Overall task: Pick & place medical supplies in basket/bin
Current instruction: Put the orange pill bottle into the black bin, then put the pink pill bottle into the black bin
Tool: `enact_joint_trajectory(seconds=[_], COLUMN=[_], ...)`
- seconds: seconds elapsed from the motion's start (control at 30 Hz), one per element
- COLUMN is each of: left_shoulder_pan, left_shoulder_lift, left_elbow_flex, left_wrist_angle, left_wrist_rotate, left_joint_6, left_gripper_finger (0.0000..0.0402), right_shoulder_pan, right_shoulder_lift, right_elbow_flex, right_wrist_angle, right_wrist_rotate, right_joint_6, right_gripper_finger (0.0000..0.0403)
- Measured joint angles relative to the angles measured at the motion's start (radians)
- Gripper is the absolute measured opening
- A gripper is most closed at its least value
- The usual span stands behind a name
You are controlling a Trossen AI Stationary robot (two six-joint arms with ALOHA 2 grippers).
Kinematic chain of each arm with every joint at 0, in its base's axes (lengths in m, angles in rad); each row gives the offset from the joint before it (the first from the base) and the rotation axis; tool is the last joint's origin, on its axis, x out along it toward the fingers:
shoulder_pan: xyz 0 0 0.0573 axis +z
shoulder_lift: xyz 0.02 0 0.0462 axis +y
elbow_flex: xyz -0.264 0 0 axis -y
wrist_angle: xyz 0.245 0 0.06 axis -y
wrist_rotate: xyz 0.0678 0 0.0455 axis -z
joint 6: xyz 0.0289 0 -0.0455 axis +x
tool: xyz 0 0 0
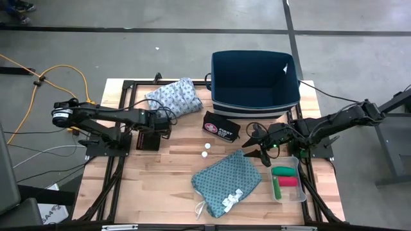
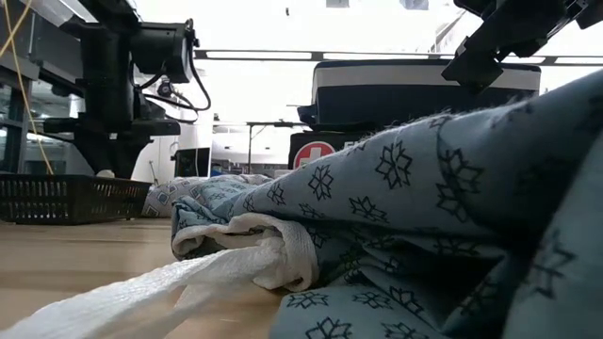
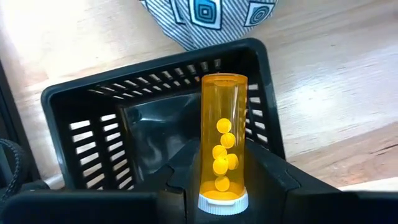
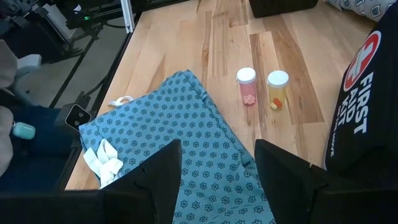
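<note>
Orange pill bottle (image 3: 222, 149) in left gripper (image 3: 217, 186), cap-first, lengthwise over black basket (image 3: 93, 118).

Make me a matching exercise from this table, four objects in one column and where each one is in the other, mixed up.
Things:
1. orange pill bottle with white cap
2. teal patterned folded cloth
3. black first aid pouch
4. red and green rolls

Places:
A. in the clear tray by the table's right edge
B. held in the left gripper's fingers over the small black slotted basket
C. beside the big navy bin
D. under the right gripper

Pairs: 1-B, 2-D, 3-C, 4-A
</note>
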Motion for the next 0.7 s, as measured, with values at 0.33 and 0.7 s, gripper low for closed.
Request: enact_joint_trajectory(seconds=[0.33,0.7], left_shoulder_pan=[0.000,0.000], left_shoulder_lift=[0.000,0.000], left_elbow_flex=[0.000,0.000], left_wrist_angle=[-0.004,-0.013], left_wrist_rotate=[0.009,0.015], left_joint_6=[-0.013,-0.013], left_gripper_finger=[0.0112,0.0169], right_shoulder_pan=[0.000,0.000], right_shoulder_lift=[0.000,0.000], right_elbow_flex=[0.000,0.000], right_wrist_angle=[0.000,0.000], right_wrist_rotate=[0.000,0.000], right_joint_6=[0.000,0.000], right_gripper_finger=[0.0192,0.0192])
